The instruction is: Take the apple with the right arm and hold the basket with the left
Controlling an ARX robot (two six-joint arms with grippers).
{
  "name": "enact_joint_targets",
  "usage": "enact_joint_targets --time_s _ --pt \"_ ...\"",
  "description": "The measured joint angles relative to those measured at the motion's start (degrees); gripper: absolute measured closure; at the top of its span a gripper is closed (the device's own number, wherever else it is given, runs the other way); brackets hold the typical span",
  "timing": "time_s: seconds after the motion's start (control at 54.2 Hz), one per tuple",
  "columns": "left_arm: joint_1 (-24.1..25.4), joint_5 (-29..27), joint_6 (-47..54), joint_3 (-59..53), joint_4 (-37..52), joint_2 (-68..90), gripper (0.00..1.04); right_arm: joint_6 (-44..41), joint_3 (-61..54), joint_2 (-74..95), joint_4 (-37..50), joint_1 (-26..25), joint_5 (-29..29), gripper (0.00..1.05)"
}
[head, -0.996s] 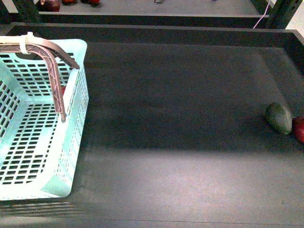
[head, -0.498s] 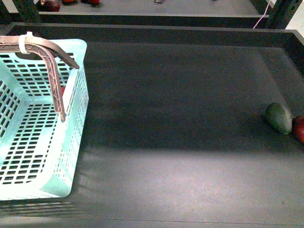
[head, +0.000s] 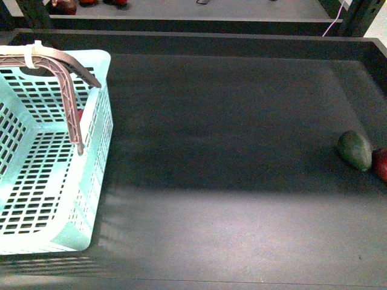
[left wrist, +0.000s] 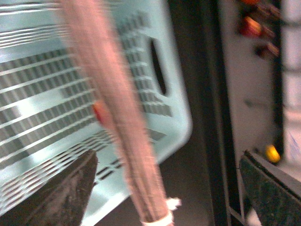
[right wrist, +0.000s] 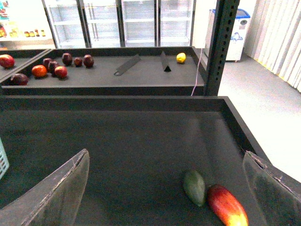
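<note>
Both sets of jaws spread, empty; apple [right wrist: 227, 205] on bench [head: 230, 181] beside green fruit [right wrist: 194, 187], well apart from basket [head: 48, 169].

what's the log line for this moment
left gripper: open, by basket handle | right gripper: open, above apple | apple: on shelf

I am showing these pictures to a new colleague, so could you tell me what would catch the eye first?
The basket stands out first, pale turquoise at the front view's left, its brown handles swung up. Next is the bare dark table, with only two fruits at its far right edge: a green fruit and, touching it, the red apple with a yellow blush. The right gripper hangs open above them.
</note>
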Motion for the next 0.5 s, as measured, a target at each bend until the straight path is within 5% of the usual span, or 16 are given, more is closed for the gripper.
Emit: enact_joint_targets --time_s 0.111,0.221,0.498 --pt "-1.03 4.0 30.03 -15.06 33.31 -1.68 0.36 0.0 0.0 -0.04 0.0 0.0 0.0 0.09" --pt "-1.57 4.2 52.43 -22.71 49.33 -6.45 0.56 0.0 0.0 -0.04 0.0 0.0 -0.09 0.09" --pt "-1.55 4.02 66.62 -33.62 51.56 -15.89 1.02 0.0 0.0 -0.04 0.0 0.0 -0.02 0.09"
